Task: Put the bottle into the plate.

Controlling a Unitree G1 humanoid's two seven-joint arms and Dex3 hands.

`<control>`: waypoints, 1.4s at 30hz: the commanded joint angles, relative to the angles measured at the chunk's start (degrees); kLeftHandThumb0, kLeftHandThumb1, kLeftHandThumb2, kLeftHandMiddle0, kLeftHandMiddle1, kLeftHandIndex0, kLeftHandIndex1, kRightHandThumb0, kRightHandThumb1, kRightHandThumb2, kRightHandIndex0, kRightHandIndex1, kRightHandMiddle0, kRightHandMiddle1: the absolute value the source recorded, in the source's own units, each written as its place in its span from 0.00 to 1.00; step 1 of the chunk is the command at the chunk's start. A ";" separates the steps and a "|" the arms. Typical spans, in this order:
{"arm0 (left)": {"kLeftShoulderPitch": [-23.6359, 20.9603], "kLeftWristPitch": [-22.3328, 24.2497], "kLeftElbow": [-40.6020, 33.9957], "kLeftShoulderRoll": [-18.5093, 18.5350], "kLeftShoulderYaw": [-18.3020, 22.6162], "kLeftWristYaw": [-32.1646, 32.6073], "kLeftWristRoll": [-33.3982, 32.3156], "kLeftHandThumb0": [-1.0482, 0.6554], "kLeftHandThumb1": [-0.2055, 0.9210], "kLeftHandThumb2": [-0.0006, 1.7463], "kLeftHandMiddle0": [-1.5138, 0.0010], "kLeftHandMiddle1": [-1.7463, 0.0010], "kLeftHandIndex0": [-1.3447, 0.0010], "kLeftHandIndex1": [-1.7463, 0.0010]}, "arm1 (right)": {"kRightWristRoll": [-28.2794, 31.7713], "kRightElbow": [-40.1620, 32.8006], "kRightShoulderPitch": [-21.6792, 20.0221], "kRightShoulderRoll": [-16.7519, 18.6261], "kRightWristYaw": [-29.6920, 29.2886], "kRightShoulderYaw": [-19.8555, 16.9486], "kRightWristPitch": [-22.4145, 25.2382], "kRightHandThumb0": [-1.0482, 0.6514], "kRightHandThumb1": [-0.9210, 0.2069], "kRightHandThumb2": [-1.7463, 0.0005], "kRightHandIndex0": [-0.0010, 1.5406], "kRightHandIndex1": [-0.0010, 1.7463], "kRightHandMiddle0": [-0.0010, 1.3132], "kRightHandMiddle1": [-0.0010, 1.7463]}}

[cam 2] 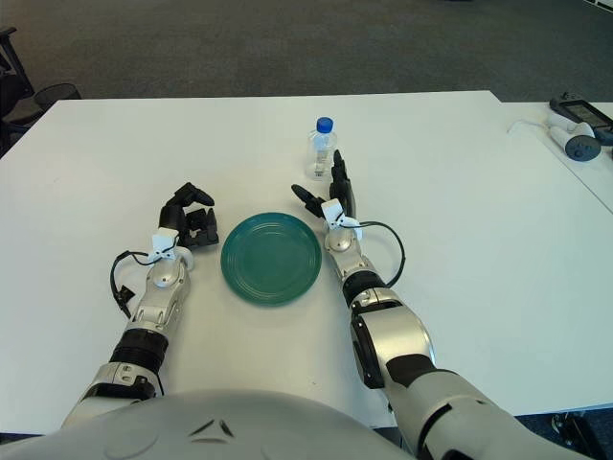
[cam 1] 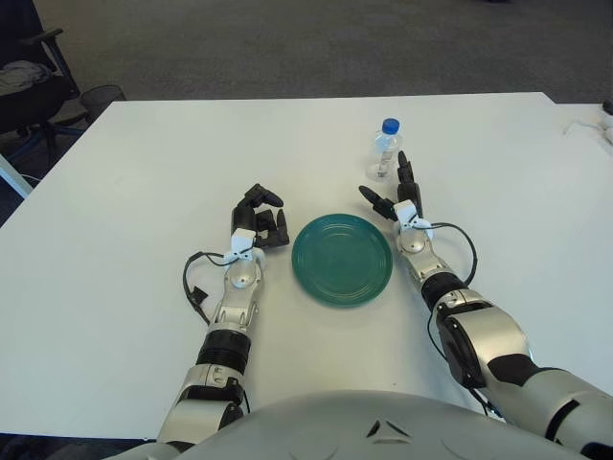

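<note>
A white worktop (cam 1: 124,192) carries a round green plate (cam 1: 342,259) near the middle of its near half. Beyond the plate and a little to the right stands a small clear bottle (cam 1: 385,151) with a blue cap, upright, towards the far edge of the worktop. Any label or writing on the bottle is too small to read.

The right robot hand (cam 1: 393,196) is just on the near side of the bottle, between it and the plate's right rim. Its fingers are spread open, one pointing up beside the bottle's base and another angled left; they hold nothing. Whether a fingertip touches the bottle cannot be told.

The left robot hand (cam 1: 261,218) shows just left of the plate, its dark fingers curled inward on nothing.

At the far right corner of the worktop lie a white cable and a grey-and-white device (cam 2: 578,144). Off the far left corner stands a dark office chair (cam 1: 29,72).
</note>
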 commanded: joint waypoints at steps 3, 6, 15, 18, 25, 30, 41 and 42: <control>1.93 1.81 1.15 0.34 0.49 -0.20 -0.26 0.31 0.35 0.84 0.19 0.00 0.47 0.00 | 3.45 2.32 1.71 0.08 1.78 -2.76 2.87 0.00 0.01 0.91 0.00 0.00 0.00 0.00; 2.11 1.43 1.11 0.39 0.54 -0.22 -0.26 0.31 0.35 0.84 0.19 0.00 0.47 0.00 | 4.62 2.23 1.85 0.02 1.93 -4.01 2.96 0.00 0.02 0.91 0.00 0.00 0.00 0.00; 2.40 -0.12 1.57 1.10 0.38 0.18 0.52 0.31 0.35 0.84 0.19 0.00 0.47 0.00 | 7.53 1.54 3.60 -0.17 1.37 -7.20 1.84 0.01 0.02 0.92 0.00 0.00 0.00 0.00; 2.19 -0.14 1.84 1.33 0.23 1.03 1.37 0.31 0.35 0.84 0.19 0.00 0.47 0.00 | 8.50 1.82 4.14 -0.42 1.86 -8.37 1.65 0.01 0.02 0.92 0.00 0.00 0.00 0.00; 2.08 0.56 1.55 1.36 -0.12 2.50 3.12 0.30 0.33 0.86 0.17 0.00 0.46 0.00 | 10.73 2.19 3.83 -0.10 1.76 -10.83 2.20 0.02 0.01 0.92 0.00 0.00 0.00 0.00; 1.97 1.37 1.25 1.16 -0.02 3.12 3.41 0.30 0.30 0.88 0.15 0.00 0.44 0.00 | 11.85 2.49 3.55 -0.55 1.72 -12.27 2.96 0.02 0.01 0.93 0.00 0.00 0.00 0.00; 2.48 1.00 0.44 0.74 0.58 0.98 0.78 0.30 0.32 0.87 0.15 0.00 0.45 0.00 | 12.06 3.14 3.02 -1.15 1.55 -13.59 2.21 0.03 0.01 0.93 0.00 0.00 0.00 0.00; 2.48 0.62 0.65 0.78 0.70 0.64 0.40 0.30 0.32 0.87 0.15 0.00 0.45 0.00 | 12.04 3.17 2.96 -1.17 1.60 -13.65 2.14 0.03 0.00 0.93 0.00 0.00 0.00 0.00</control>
